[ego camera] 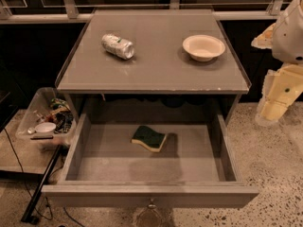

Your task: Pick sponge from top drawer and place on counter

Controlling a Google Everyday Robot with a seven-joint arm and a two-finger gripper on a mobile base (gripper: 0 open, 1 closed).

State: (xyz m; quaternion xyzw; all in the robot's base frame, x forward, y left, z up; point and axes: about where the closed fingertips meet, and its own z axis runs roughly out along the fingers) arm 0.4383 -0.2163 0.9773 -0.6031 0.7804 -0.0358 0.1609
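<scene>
The sponge (149, 138), dark green on top with pale yellow foam below, lies on the floor of the open top drawer (94, 150), near its middle and towards the back. The drawer is pulled fully out, and its front panel carries a small metal pull (151, 204). The grey counter (156, 70) is above it. My gripper (273, 109), pale yellow and white, hangs at the right edge of the view, beside the cabinet and well to the right of the sponge. It holds nothing that I can see.
A crushed silver can (118, 46) lies on the counter's back left. A cream bowl (203, 47) stands on its back right. A clear bin (45, 119) of odds and ends sits left of the cabinet. The floor is speckled.
</scene>
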